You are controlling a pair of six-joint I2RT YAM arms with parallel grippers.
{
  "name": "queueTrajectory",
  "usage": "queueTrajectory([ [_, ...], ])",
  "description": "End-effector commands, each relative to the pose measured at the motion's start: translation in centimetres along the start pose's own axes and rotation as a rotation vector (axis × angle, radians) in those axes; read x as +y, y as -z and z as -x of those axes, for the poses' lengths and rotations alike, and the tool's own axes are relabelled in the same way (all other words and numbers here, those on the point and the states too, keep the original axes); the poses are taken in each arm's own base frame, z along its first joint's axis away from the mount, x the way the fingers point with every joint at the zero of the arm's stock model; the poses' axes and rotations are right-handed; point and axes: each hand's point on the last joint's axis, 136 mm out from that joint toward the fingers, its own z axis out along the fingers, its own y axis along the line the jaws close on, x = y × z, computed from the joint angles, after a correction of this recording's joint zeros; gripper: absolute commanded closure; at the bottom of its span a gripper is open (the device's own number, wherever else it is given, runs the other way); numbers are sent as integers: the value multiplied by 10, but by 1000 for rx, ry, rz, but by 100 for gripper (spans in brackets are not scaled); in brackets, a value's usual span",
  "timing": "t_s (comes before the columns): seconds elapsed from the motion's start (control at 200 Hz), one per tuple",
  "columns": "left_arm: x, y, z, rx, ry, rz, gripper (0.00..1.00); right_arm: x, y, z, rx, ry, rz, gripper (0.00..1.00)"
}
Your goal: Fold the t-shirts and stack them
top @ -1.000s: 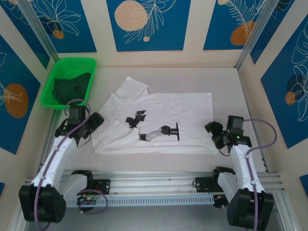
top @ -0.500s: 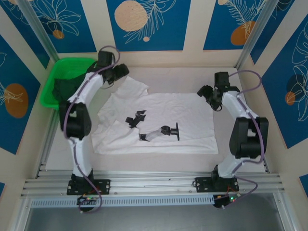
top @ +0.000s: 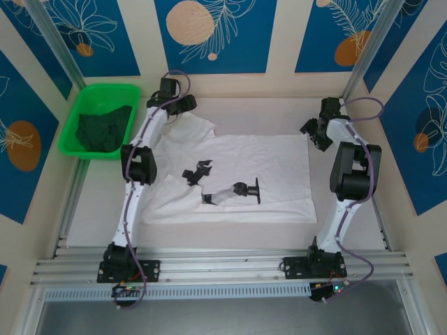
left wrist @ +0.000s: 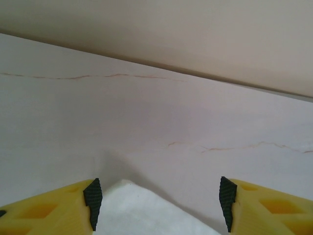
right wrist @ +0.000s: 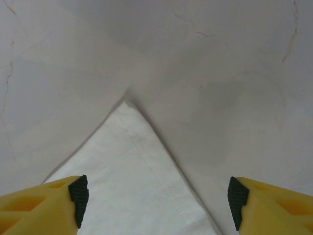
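The white t-shirt (top: 272,167) lies spread flat on the table with its black print (top: 227,187) facing up. The dark green t-shirt (top: 103,128) sits bunched in the green tray (top: 84,101). My left gripper (top: 184,106) hovers at the shirt's far left sleeve, open, and a white cloth corner (left wrist: 139,210) pokes between its pads (left wrist: 93,201). My right gripper (top: 312,134) is at the far right corner of the shirt, open; the hemmed corner (right wrist: 134,161) lies between its fingertips (right wrist: 236,199). In the wrist views, the left gripper (left wrist: 159,203) and the right gripper (right wrist: 157,199) each hold nothing.
The tray stands at the far left corner against the wall. Both arms stretch far out over the table's sides. The back wall (top: 265,84) is close behind both grippers. Bare tabletop (top: 230,234) runs between the shirt and the near rail.
Both arms swung from near their bases out to the far side of the table, reaching the shirt's far corners. The left jaws have narrowed a little.
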Motion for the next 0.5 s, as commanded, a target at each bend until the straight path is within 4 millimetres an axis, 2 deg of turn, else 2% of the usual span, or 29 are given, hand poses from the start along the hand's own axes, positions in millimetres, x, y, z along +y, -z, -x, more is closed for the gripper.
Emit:
queueTrajectory([
  [0.0,1,-9,15,-72,-42,-38,33,7,2,12,-18,15,48,23],
  [0.1,3,-17,10,-73,-28,-42,36,7,1,12,-18,12,68,23],
  [0.22,13,-21,7,-68,-13,-18,36,1,-1,10,-8,-8,70,23],
  [0.37,15,-28,0,-54,-17,-28,36,-3,-4,9,9,-37,84,23],
  [0.495,14,-29,-5,-33,-28,-39,45,-5,-5,9,12,-47,88,23],
])
